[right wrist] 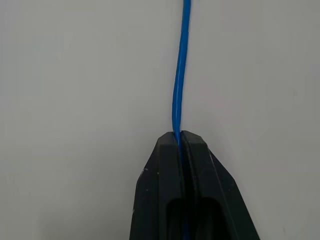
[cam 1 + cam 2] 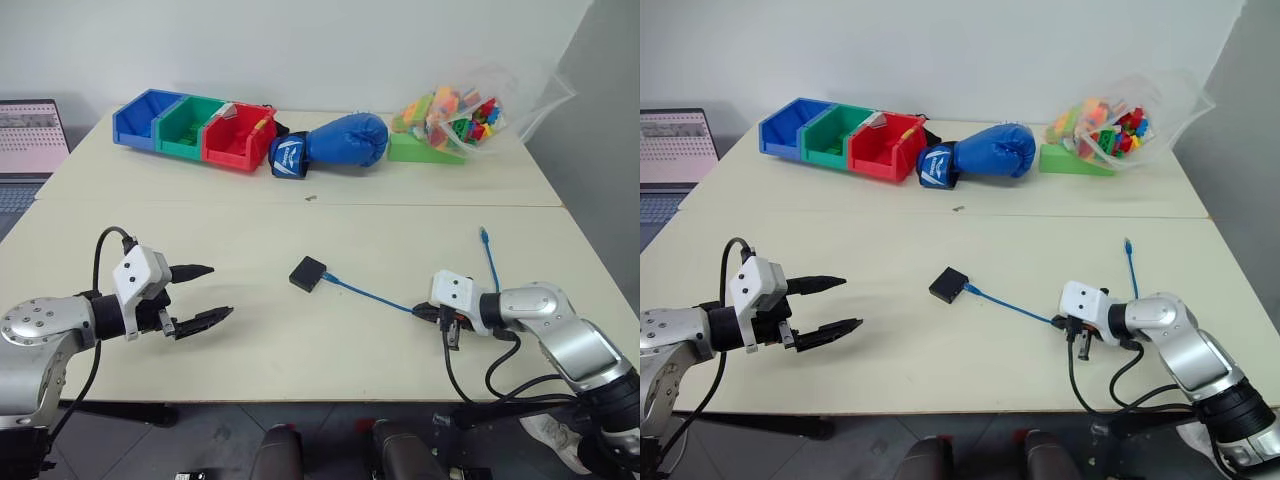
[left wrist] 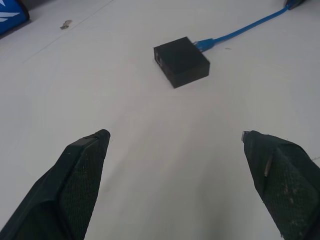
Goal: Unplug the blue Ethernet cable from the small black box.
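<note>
Right gripper [image 2: 428,312]: you find it at the lower right of the head view, low over the table, fingers [image 1: 192,165] pressed together and pinching the blue Ethernet cable [image 2: 370,292]. In its wrist view the cable comes out from between the closed fingertips and runs straight away over the pale surface.

Left gripper [image 2: 205,295]: you see it at the lower left of the frame, released, its two black fingers [image 3: 80,170] spread wide and holding nothing. It points toward the middle of the table and stands well apart from the box.

Blue Ethernet cable: from the pinch it runs up and left across the tabletop to the small black box [image 2: 307,272]. In the left wrist view its plug end meets one edge of the box; you cannot tell whether it is fully seated. A second stretch of cable, with its free plug [image 2: 483,234], lies above the right gripper, toward the right edge of the table.

Small black box: lies flat near the centre of the frame, about midway between the two grippers.

Table [image 2: 300,220]: cream, with a seam across it above the box.

Far side, upper part of the frame: a row of blue, green and red bins [image 2: 190,125], a blue boxing glove [image 2: 335,143] just beside them, and a clear bag of coloured bricks [image 2: 455,115] at upper right.

Laptop [image 2: 30,135]: at the left edge.
</note>
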